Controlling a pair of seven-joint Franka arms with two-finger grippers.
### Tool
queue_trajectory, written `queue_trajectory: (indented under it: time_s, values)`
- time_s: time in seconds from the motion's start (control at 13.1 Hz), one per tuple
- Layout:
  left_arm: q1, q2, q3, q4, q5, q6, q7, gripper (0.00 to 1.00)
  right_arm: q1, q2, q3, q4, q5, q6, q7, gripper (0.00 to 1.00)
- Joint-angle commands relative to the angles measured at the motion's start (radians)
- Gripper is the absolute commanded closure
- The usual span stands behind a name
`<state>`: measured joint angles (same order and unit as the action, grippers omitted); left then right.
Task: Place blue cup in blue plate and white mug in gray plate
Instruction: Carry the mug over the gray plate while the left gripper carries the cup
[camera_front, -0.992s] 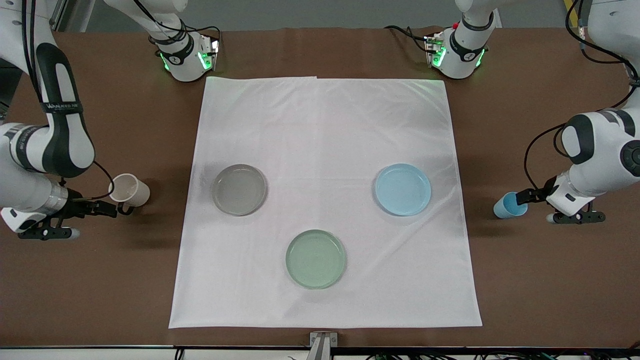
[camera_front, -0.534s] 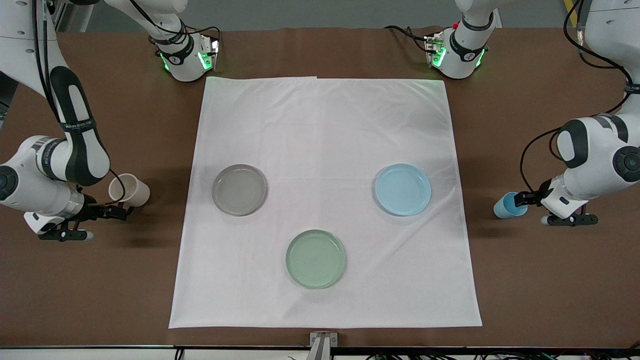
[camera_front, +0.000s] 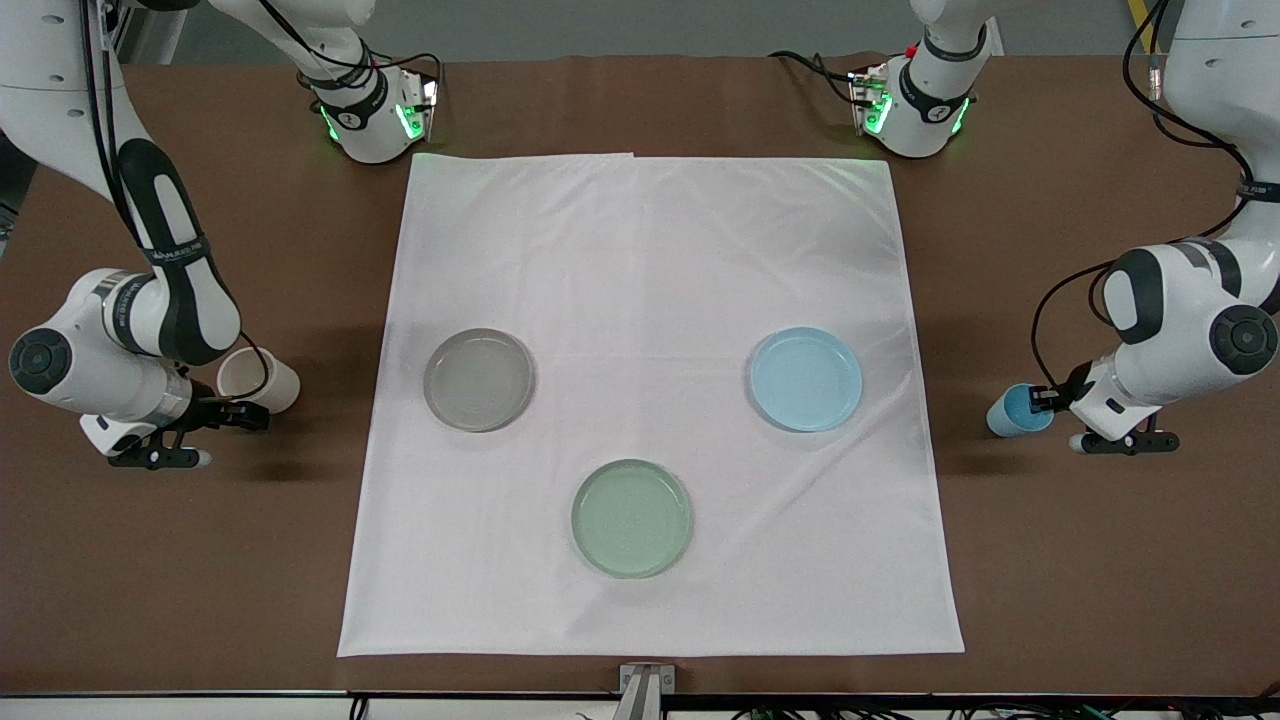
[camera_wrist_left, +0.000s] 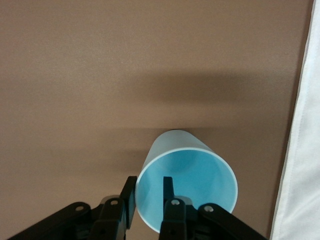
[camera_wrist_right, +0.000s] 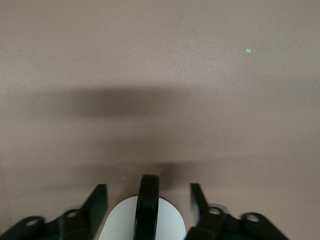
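The white mug stands upright on the brown table, toward the right arm's end, beside the cloth. My right gripper is open, low at the mug. In the right wrist view its fingers straddle the dark handle without touching it. The blue cup stands upright toward the left arm's end. My left gripper is closing at its mouth. In the left wrist view one finger is inside the cup and the other outside the rim. The gray plate and the blue plate lie bare on the cloth.
A white cloth covers the middle of the brown table. A pale green plate lies on it nearer to the front camera than the other two plates. Both arm bases stand at the table's back edge.
Both hands have shifted closer to their cups: the right gripper along the mug's handle, the left gripper into the blue cup's mouth. The mug and the cup have not moved.
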<state>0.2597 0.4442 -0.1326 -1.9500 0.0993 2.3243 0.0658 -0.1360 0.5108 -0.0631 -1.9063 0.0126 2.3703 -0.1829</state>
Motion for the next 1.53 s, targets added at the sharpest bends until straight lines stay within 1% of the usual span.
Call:
queue_trajectory:
  time_s: [0.0,0.08,0.23,0.38,0.46,0.53,0.61,0.76,0.92,1.07,1.14,1.3,1.37,1.45]
  values:
    - [-0.002,0.024,-0.005,0.022,0.014,0.006,-0.004,0.97,-0.014,-0.020,0.012,-0.028,0.006,0.007,-0.010,0.43]
    - [0.000,0.024,-0.007,0.023,0.014,0.006,-0.004,1.00,-0.014,-0.020,0.012,-0.028,0.006,0.007,-0.010,0.49]
    - [0.000,0.007,-0.010,0.029,0.014,-0.005,0.008,1.00,-0.013,-0.020,0.012,-0.028,0.006,0.001,-0.012,0.60]
    - [-0.004,-0.044,-0.025,0.028,0.011,-0.045,0.008,1.00,-0.014,-0.020,0.012,-0.028,0.006,0.001,-0.013,0.69]
    - [0.004,-0.070,-0.062,0.029,0.004,-0.077,0.006,1.00,-0.013,-0.020,0.012,-0.028,0.006,0.001,-0.013,0.71]
    - [0.003,-0.100,-0.082,0.028,-0.013,-0.109,-0.004,1.00,-0.013,-0.020,0.012,-0.028,0.006,0.001,-0.013,0.74]
    - [0.000,-0.125,-0.111,0.029,-0.048,-0.146,-0.010,1.00,-0.013,-0.020,0.012,-0.028,0.006,0.001,-0.012,0.77]
    - [0.000,-0.136,-0.174,0.023,-0.091,-0.184,-0.068,1.00,-0.011,-0.020,0.012,-0.028,0.006,0.000,-0.012,0.83]
    - [-0.004,-0.137,-0.246,0.008,-0.092,-0.186,-0.165,1.00,-0.010,-0.023,0.014,-0.026,0.006,-0.022,-0.013,0.90]
    - [-0.017,-0.127,-0.313,0.003,-0.092,-0.178,-0.284,1.00,-0.004,-0.034,0.017,-0.016,0.006,-0.071,-0.012,0.93]
    - [-0.040,-0.118,-0.329,0.002,-0.087,-0.168,-0.340,1.00,0.010,-0.050,0.019,-0.007,0.006,-0.097,-0.012,0.95]
    - [-0.129,-0.101,-0.326,0.002,-0.076,-0.154,-0.443,1.00,0.071,-0.102,0.019,0.016,0.006,-0.193,0.003,0.96]
    - [-0.149,-0.081,-0.325,0.002,-0.047,-0.143,-0.477,1.00,0.110,-0.122,0.019,0.026,0.006,-0.238,0.022,0.96]
    - [-0.152,-0.061,-0.328,-0.003,-0.003,-0.122,-0.494,1.00,0.155,-0.145,0.019,0.026,0.006,-0.264,0.081,0.97]
